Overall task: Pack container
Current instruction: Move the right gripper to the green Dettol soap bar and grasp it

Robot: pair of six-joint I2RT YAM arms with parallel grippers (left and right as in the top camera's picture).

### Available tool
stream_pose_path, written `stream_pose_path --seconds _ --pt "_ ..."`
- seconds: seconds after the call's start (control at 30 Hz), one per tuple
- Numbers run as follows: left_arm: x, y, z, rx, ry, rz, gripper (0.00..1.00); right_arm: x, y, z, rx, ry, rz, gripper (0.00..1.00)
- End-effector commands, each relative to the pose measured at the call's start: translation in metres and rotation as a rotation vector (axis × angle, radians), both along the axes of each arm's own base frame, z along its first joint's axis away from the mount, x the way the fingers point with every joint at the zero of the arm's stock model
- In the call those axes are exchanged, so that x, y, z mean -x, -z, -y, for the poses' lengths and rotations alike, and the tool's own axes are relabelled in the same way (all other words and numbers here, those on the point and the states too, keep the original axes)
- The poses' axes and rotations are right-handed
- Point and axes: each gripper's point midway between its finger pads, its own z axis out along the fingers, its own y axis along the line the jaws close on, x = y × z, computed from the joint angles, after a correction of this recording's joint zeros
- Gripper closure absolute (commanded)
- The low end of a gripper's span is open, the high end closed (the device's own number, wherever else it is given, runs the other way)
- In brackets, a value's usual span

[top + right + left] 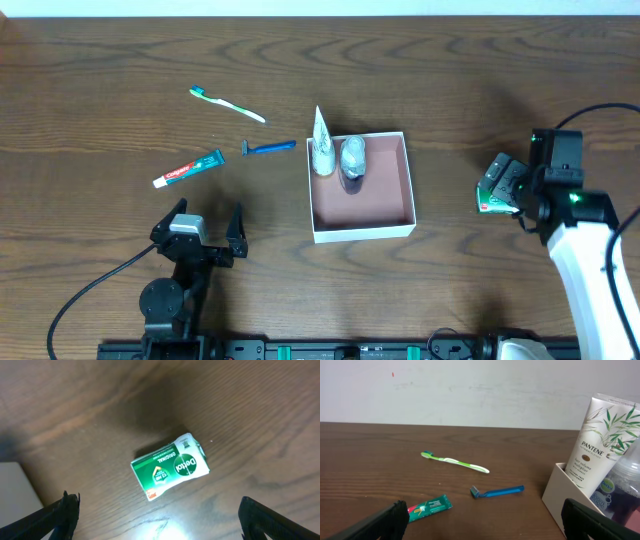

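green soap packet (170, 467) lies flat beneath the right gripper (160, 512), whose jaws gape wide and hold nothing. the step looks like a pick-up, calling for a descent and a squeeze across its short sides. the table (250, 410) is open all round it. the container (362, 232) sits well left, mid-table, its near half free, and its right wall must be cleared on the way in. the left gripper (208, 215) rests wide open and empty.

You're looking straight down overhead, sharing the container (365, 208) with the low left wrist, the packet (170, 467) with the close right wrist.

Wood-grain table (100, 80), glossy green packet (169, 466)
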Motion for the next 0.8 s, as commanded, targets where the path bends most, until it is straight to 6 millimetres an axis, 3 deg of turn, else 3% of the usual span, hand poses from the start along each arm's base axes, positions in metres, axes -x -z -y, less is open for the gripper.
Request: stream_pose_path --seconds 0.0,0.43,0.77 --pt "0.001 0.017 0.001 -0.011 0.009 -0.049 0.02 -0.003 0.018 0.001 -0.012 -0.097 -0.059 0.01" --pt "0.001 0.017 0.001 -0.011 0.009 -0.049 0.02 -0.014 0.079 0.005 -0.131 -0.264 -0.176 0.01" --pt "0.001 0.017 0.001 -0.011 0.009 -0.049 0.02 -0.016 0.093 0.012 -0.113 -0.268 -0.207 0.01"
